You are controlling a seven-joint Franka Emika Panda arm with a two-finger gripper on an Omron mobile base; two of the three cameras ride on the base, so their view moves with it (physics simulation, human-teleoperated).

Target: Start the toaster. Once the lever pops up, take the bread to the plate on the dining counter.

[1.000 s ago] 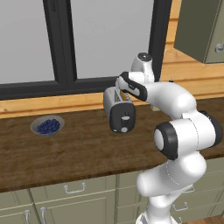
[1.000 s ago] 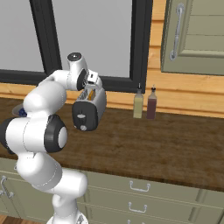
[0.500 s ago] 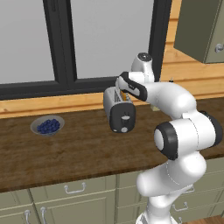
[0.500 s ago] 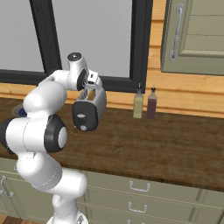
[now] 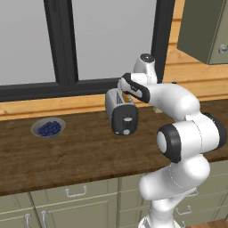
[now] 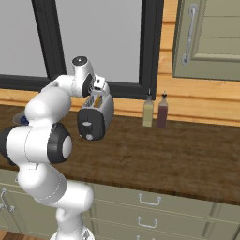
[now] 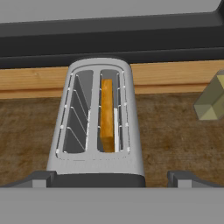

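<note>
The silver-grey toaster (image 5: 119, 109) (image 6: 97, 115) (image 7: 98, 127) stands on the dark wood worktop below the window, its black end panel facing me. A small grey lever (image 5: 128, 119) (image 6: 86, 124) sits on that panel above a pale dial. The orange-tan bread (image 7: 107, 113) (image 6: 97, 100) stands in the right-hand slot in the hand view; the other slot is empty. My gripper (image 5: 126, 92) (image 6: 97, 93) (image 7: 113, 179) hovers just above the toaster's top, open, its fingertips (image 7: 41, 179) spread wider than the toaster and holding nothing. The plate and the dining counter are out of view.
A grey bowl of blue berries (image 5: 48, 128) lies on the worktop to the left. Two bottles (image 6: 148, 111) (image 6: 162, 112) stand to the toaster's right by the wooden sill. A wall cabinet (image 5: 205, 26) hangs at the upper right. Drawer fronts run below the worktop edge.
</note>
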